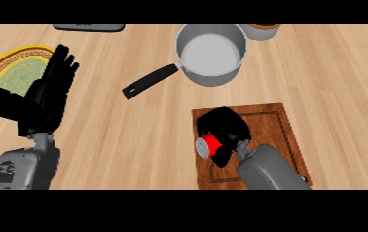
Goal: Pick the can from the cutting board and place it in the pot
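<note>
A red can [208,143] with a silver end lies on the brown wooden cutting board [277,124] at the lower right. My right hand [226,128] is curled round the can and hides most of it; only its red side and round silver end show at the hand's left. The grey pot [211,54] with a long black handle [149,82] stands at the upper middle, beyond the board. My left hand [52,92] rests open at the left, fingers up, far from the can.
A yellow-rimmed plate [22,65] lies at the left edge, partly behind the left hand. A dark flat object [89,27] sits at the top left. Another round container [260,31] stands just right of the pot.
</note>
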